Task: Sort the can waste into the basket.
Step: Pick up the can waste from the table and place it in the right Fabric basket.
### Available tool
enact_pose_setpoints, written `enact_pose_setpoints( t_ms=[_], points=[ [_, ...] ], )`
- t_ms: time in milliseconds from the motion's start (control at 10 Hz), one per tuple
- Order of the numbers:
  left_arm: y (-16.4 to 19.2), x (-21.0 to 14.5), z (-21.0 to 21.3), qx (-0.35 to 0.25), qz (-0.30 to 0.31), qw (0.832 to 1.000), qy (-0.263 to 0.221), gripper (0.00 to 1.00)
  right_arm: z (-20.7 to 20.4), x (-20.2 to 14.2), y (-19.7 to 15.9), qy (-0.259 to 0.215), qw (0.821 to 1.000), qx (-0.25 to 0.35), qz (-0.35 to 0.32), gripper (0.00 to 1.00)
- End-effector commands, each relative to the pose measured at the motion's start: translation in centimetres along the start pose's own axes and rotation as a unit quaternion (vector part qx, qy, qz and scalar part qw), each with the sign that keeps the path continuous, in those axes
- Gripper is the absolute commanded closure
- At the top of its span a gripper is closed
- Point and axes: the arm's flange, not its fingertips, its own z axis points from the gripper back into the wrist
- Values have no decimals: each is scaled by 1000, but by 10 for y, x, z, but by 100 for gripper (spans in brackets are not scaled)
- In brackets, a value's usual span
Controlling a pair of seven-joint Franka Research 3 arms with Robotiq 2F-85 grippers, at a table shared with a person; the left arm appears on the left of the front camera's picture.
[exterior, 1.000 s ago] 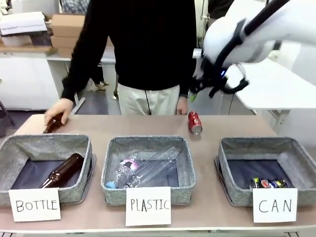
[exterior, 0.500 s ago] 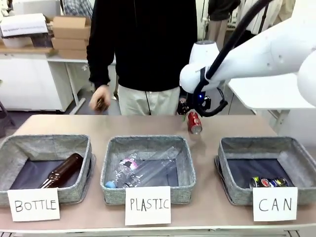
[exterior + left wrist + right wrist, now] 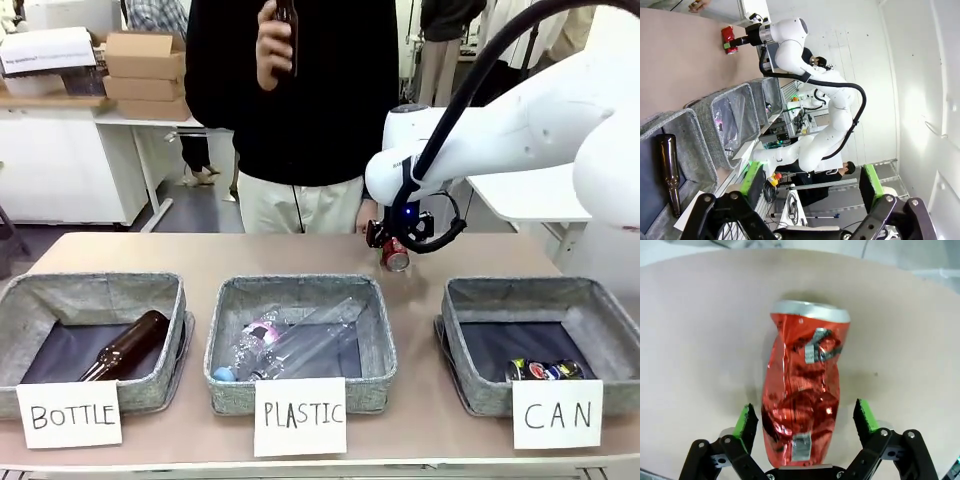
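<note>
From the front, the right gripper (image 3: 393,243) hangs low over the red can (image 3: 395,256), which lies on the table (image 3: 200,255) beyond the gap between the middle basket (image 3: 300,345) and the basket (image 3: 545,340) carded "CAN". That basket already holds a dark can (image 3: 543,371) against its near wall. The person stands across the table with a hand (image 3: 272,35) raised at chest height, holding a brown bottle (image 3: 287,25). Another brown bottle (image 3: 125,348) lies in the basket at picture left (image 3: 90,335).

In the left wrist view, the left gripper (image 3: 812,185) has its jaws spread wide with nothing between them, well away from the work. The red can (image 3: 728,36) shows far off on the table, with the right arm's claw at it.

The right wrist view gives the closest look. The right gripper (image 3: 806,422) is open, its green pads (image 3: 747,421) standing either side of the red can's (image 3: 805,405) near end, apart from the metal as far as I can tell. The can is crumpled and dented, so it is probably empty, light and thin-walled. It should give under pressure, and its glossy skin may slip or roll. A hold across the crushed middle, where the sides have flattened, looks safer than one at the stiff round rim, and a modest squeeze ought to be enough.
</note>
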Motion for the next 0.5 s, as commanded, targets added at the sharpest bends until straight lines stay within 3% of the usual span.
enact_pose_setpoints(
  t_ms=[0, 300, 400],
  points=[
    [-2, -3, -1, 0, -3, 1000, 3, 0, 0, 2, -5, -15, 999, 32, -26, 0],
    [-2, -3, -1, 0, -3, 1000, 3, 0, 1, 2, -6, -13, 999, 27, -26, 0],
    [-2, -3, -1, 0, -3, 1000, 3, 0, 1, 3, -6, -8, 999, 26, -23, 59]
  ],
)
